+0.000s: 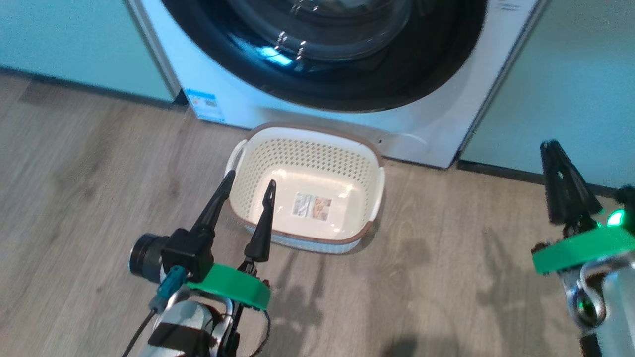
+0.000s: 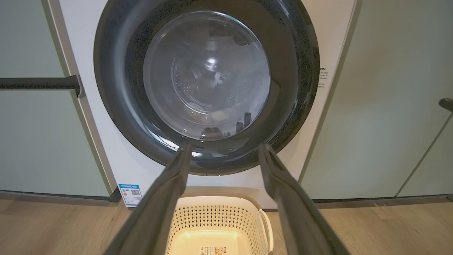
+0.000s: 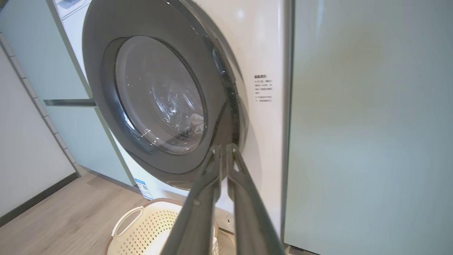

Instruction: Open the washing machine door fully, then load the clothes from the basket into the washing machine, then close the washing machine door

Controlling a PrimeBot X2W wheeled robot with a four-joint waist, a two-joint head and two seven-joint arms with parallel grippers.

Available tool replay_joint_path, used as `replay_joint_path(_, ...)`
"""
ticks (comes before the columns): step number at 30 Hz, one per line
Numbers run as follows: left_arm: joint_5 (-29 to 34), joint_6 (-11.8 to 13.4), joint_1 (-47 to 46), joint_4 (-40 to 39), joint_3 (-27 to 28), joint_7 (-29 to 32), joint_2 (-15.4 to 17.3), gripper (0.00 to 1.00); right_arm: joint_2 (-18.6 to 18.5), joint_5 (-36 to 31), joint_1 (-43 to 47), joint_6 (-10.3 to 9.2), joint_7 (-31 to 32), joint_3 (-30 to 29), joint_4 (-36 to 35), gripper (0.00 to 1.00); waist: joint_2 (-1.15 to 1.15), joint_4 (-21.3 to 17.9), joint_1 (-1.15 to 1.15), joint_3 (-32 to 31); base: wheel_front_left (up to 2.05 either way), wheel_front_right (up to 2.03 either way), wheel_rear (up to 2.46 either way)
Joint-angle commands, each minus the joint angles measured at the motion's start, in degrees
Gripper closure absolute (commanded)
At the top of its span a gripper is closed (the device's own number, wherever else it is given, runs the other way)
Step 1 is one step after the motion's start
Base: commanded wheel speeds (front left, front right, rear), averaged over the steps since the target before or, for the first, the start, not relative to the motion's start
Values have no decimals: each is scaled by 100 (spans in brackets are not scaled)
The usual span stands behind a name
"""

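**Empty basket, door pushed to, right gripper clear of the door's rim**

At the left, the left gripper [image 1: 251, 178] hangs over the near left corner of the basket [image 1: 317, 130], fingers spread wide and holding nothing. The cream basket sits on the wood floor just in front of the washing machine [image 1: 233, 106], showing only the label on its bottom. Above it, the washing machine door [image 2: 113, 88] looks pushed against the white front, though I cannot tell whether it is latched. Pale clothes [image 3: 196, 122] show faintly through the glass, inside the drum. At the right, the right gripper [image 1: 549, 146] has its fingers almost together, gripping nothing.

Risks: an unlatched door could swing back open. The right fingertips, clear of the door's rim, might hook it when moving closer. The spread left fingers could catch the basket's rim and drag it.
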Motion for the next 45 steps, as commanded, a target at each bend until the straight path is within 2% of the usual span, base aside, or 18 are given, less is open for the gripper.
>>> replay_joint_path(1, -2, 5, -95, -136, 202, -33, 104, 0, 58, -58, -20, -20, -38, 17, -278, 57, 0, -195, 1, -174, 0, 0, 0)
replay_joint_path(3, -42, 12, -50, -109, 227, -26, 119, 0, 126, -112, 201, -20, -38, -97, -382, 50, 0, -284, 1, -248, 0, 0, 0)
replay_joint_path(6, -83, 29, 33, -81, 256, 9, 152, 0, 215, -204, 511, -20, -38, -210, -549, 0, 0, -407, 1, -360, 0, 0, 0)
replay_joint_path(14, -175, 109, 297, -101, 336, 148, 237, 0, 381, -366, 1350, -20, 26, -457, -1058, 0, 0, -703, 1, -641, 0, 0, 0)
replay_joint_path(27, -289, 230, 530, -172, 465, 301, 352, 0, 439, -374, 2270, -20, 294, -842, -1776, 0, 0, -995, 1, -780, 0, 0, 0)
replay_joint_path(45, -342, 405, 713, -295, 498, 379, 428, 0, 441, -206, 2726, -20, 397, -958, -2154, 0, 0, -1140, 1, -903, 0, 0, 0)
